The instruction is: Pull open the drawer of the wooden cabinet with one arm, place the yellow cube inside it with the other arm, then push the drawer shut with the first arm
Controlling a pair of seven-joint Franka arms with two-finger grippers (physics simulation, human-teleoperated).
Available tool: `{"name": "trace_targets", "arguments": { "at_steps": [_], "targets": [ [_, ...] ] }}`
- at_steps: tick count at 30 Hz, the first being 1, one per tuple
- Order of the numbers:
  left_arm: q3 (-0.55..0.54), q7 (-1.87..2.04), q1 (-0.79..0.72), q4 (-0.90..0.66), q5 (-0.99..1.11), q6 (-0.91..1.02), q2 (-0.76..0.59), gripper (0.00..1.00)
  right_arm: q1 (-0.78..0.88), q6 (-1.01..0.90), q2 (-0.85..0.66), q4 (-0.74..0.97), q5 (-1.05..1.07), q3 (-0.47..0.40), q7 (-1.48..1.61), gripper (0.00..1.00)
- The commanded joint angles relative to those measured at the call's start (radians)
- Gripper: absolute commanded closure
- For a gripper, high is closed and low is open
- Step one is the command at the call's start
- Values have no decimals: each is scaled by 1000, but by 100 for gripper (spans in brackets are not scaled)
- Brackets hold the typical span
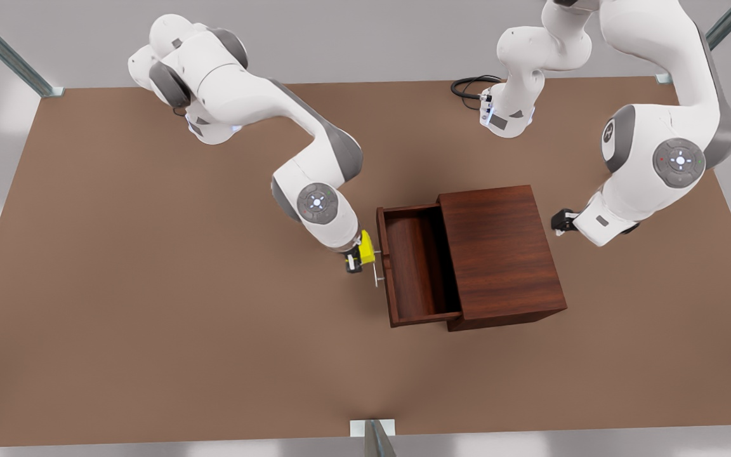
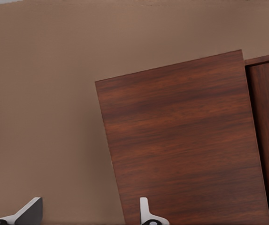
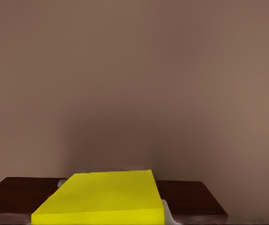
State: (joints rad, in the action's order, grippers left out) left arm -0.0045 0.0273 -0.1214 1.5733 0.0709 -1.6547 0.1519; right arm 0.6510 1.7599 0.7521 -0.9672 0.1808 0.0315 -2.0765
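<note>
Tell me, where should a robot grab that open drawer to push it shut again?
Best at the silver bar handle on the drawer front, coming from the front view's left. The bar stands off the flat front, leaving a gap for jaws to close around. The right gripper holds the yellow cube just there, so the left gripper, open behind the wooden cabinet, would have to come round.

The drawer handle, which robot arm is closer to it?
Right. The right end effector, holding the yellow cube, is beside the handle. The left end effector is past the cabinet.

Right gripper (image 1: 360, 252) points down, fingers clamped on its load — left gripper (image 2: 89, 213) hangs spread apart
</note>
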Motion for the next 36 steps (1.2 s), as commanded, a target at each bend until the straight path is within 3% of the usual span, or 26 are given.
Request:
{"name": "trace_targets", "arguments": {
  "at_steps": [1, 12, 13, 14, 19, 20, 23, 25, 26, 29, 31, 36],
  "targets": [
    [0, 13, 0, -10, 3, 1, 5, 0, 7, 53, 18, 21, 14, 16, -361, 64],
    [1, 28, 5, -12, 0, -2, 12, 0, 96, 173, 168, 162, 14, 47, -448, 61],
    [1, 28, 5, -13, 1, -4, 14, 0, 99, 173, 171, 163, 12, 47, -438, 13],
    [1, 28, 5, -13, 1, -4, 14, 0, 101, 173, 171, 163, 12, 47, -436, 0],
    [-5, 28, -7, -98, -13, -1, 29, 0, 93, 156, 156, 163, 5, 39, -404, 0],
    [-6, 28, -11, -91, -14, 3, 29, 0, 9, 52, 106, 163, 2, 42, -375, 0],
    [-31, 163, -92, -133, -19, 9, 29, 0, -390, -226, -34, 145, -4, 154, 66, 0],
    [-37, 453, -250, -188, -7, 29, 67, 0, -588, -212, -191, -86, -151, 159, 715, 0],
    [-37, 635, -331, -259, 1, 29, 143, 0, -640, -140, -249, -206, -225, 148, 1093, 0],
    [-29, 1075, -500, -493, 98, 44, 382, 0, -630, -86, -434, -533, -218, -5, 1971, 0],
    [-28, 1264, -549, -611, 115, 32, 485, 0, -633, -175, -435, -512, -231, -41, 2110, 0],
    [-25, 1562, -696, -627, 144, -180, 604, 0, -643, -237, -422, -481, -235, -41, 2113, 0]
  ]
}}
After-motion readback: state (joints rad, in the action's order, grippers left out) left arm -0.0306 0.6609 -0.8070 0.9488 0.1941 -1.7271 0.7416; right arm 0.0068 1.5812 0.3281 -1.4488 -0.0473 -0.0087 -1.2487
